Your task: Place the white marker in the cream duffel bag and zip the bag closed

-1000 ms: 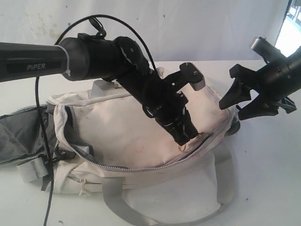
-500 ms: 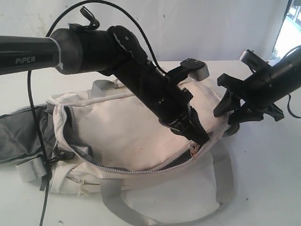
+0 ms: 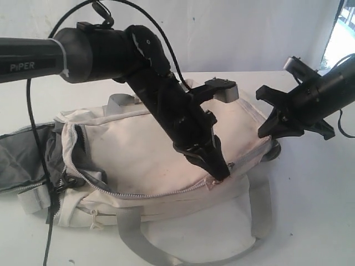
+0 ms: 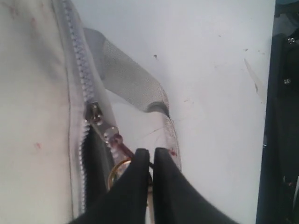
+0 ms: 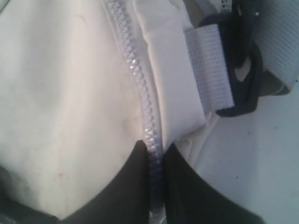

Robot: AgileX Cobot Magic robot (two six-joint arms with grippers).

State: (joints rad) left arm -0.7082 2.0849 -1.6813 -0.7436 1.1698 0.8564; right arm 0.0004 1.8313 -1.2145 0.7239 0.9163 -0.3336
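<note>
The cream duffel bag [image 3: 138, 149] lies mid-table [image 3: 310, 210], soft, pink-flecked, grey-strapped, its zip [image 3: 161, 194] gaping on dark lining at the left end; left gripper [image 4: 148, 151] pinches the zip pull [image 4: 117, 140]; right gripper [image 5: 156, 147] pinches the zip seam; the left arm [image 3: 25, 66] reads "PiPER".

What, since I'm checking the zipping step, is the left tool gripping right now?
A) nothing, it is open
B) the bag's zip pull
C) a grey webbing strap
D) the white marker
B: in the left wrist view the left tool is closed on the zip pull hanging from the slider of the cream duffel bag, beside the still-open stretch of zip.
</note>
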